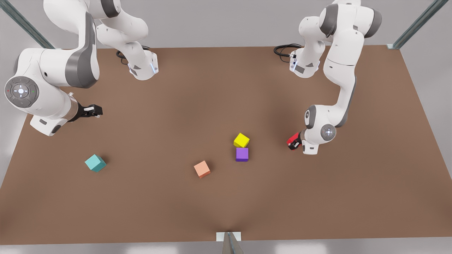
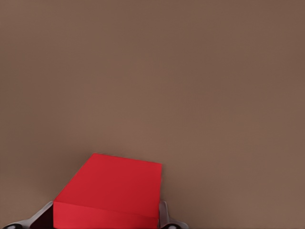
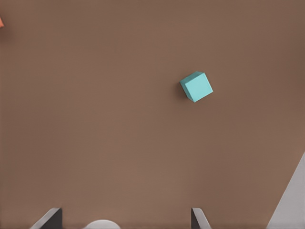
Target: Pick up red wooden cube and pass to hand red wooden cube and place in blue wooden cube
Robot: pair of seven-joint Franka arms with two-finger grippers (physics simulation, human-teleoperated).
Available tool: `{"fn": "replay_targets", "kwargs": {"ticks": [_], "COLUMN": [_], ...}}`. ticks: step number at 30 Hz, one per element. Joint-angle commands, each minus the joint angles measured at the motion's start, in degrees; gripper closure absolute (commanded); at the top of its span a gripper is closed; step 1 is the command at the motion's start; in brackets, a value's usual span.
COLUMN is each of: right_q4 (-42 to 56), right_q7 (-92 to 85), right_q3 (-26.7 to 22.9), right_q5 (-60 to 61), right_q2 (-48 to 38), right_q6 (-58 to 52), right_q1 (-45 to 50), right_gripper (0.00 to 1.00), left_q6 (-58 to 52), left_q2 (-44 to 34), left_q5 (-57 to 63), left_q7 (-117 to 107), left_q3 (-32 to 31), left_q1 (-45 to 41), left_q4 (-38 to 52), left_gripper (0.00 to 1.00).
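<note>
- Over at the front view's left, the right gripper (image 1: pixel 94 111) hangs above the brown table (image 1: pixel 176 106), well apart from every cube; in its own wrist view the two fingers (image 3: pixel 47 218) stand wide apart with nothing between them.
- Below it on the table sits the blue wooden cube (image 1: pixel 95 163) — teal, turned a little on its base, alone on that side. The right wrist view looks down on it (image 3: pixel 196 86).
- Toward the middle lies a salmon-orange cube (image 1: pixel 202 169), by itself.
- Just to the right of that, a yellow cube (image 1: pixel 241 140) sits touching the far edge of a purple cube (image 1: pixel 242 154).
- At the front view's right, the left gripper (image 1: pixel 292 142) is low over the table, fingers clamped on the red wooden cube (image 1: pixel 292 139) — the wrist view shows the cube (image 2: pixel 112 193) seated between both fingers. It is well apart from the teal cube.
</note>
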Motion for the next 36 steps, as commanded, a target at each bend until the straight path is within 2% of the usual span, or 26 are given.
{"fn": "replay_targets", "kwargs": {"ticks": [1,2,4,7,9,10,11,12,13,15,16,17,18,19,20,22,23,25,29,33,36], "right_q4": [-0.08,-0.08,-0.08,-0.08,-0.17,-0.17,-0.17,-0.17,-0.08,0.44,1.76,1.85,0.88,0.88,0.71,-0.08,0.27,3.25,5.81,4.84,4.23], "right_q7": [-0.5,-0.41,-0.41,-0.41,-0.5,-0.5,-0.5,-0.5,-0.41,-0.32,-0.5,-1.81,-7.51,-17.62,-24.04,-50.19,-58.64,-78.34,-106.48,-129.42,-139.63], "right_q3": [-0.03,0.05,-0.03,0.05,0.05,0.05,0.14,0.14,0.14,0.58,1.02,1.02,1.02,0.93,0.93,0.93,1.02,1.11,1.2,1.11,1.11], "right_q5": [0.02,0.02,0.02,0.02,0.02,0.28,0.28,0.11,0.37,3.88,5.99,10.37,18.63,28.22,36.91,59.58,64.33,69.27,74.55,83.69,90.72], "right_q2": [-0.01,0.07,0.07,0.16,0.51,0.6,0.6,0.69,0.69,1.92,4.2,5.52,7.8,11.76,14.83,27.21,30.38,35.31,35.85,37.51,38.66], "right_q6": [-0.07,-0.16,-0.16,-0.07,-0.07,-0.07,-0.16,-0.07,-0.07,0.11,0.63,0.72,0.81,0.81,0.02,-2.08,-2.18,-0.43,10.3,14.17,16.1], "right_q1": [0.01,0.01,0.09,0.09,0.09,0.01,0.18,0.71,1.06,4.39,6.85,6.95,5.11,1.5,0.62,-2.63,-2.63,-2.46,-0.43,0.27,0.71], "right_gripper": [0.0,0.0,0.0,0.0,0.0,0.0,0.0,0.0,0.0,0.0,0.0,0.0,0.0,0.0,0.0,0.0,0.0,0.0,0.0,0.0,0.0], "left_q6": [0.52,0.52,0.52,-0.01,-12.72,-24.26,-30.15,-36.56,-39.21,-37.46,-30.62,-28.93,-28.05,-26.38,-24.19,-16.99,-16.19,-16.1,-15.13,-15.13,-15.13], "left_q2": [0.16,0.16,0.07,-0.63,0.42,1.3,3.49,8.5,13.25,18.52,20.1,21.07,22.83,24.94,25.82,29.07,29.68,30.3,31.1,31.62,32.06], "left_q5": [0.06,-0.03,0.15,0.24,0.68,0.41,0.24,-0.99,-4.94,-10.74,-12.51,-13.73,-22.77,-29.37,-31.58,-34.03,-34.22,-34.22,-37.29,-40.98,-42.04], "left_q7": [-7.16,-7.25,-7.16,-6.81,-6.28,-4.44,-3.91,-1.97,-1.89,2.86,3.73,8.55,17.6,29.21,36.15,52.68,55.67,61.57,65.35,67.02,68.16], "left_q3": [0.0,0.0,-0.09,-1.32,-3.34,-5.97,-9.84,-15.55,-19.42,-26.36,-28.56,-29.96,-29.97,-29.97,-29.97,-30.32,-31.37,-31.73,-31.91,-31.91,-31.91], "left_q1": [-0.01,0.08,0.08,0.69,1.04,1.04,1.04,1.04,1.04,1.04,0.95,1.22,1.92,2.54,2.89,2.54,2.19,2.19,2.19,2.19,2.36], "left_q4": [0.11,0.11,0.29,2.39,12.83,21.54,28.75,39.55,48.09,55.04,55.13,55.3,55.39,55.48,55.48,55.66,55.74,55.66,55.66,55.66,55.66], "left_gripper": [0.0,0.19,0.33,0.34,0.33,0.34,0.34,0.33,0.33,0.33,0.33,0.33,0.33,0.33,0.34,0.34,0.34,0.32,0.34,0.34,0.34]}}
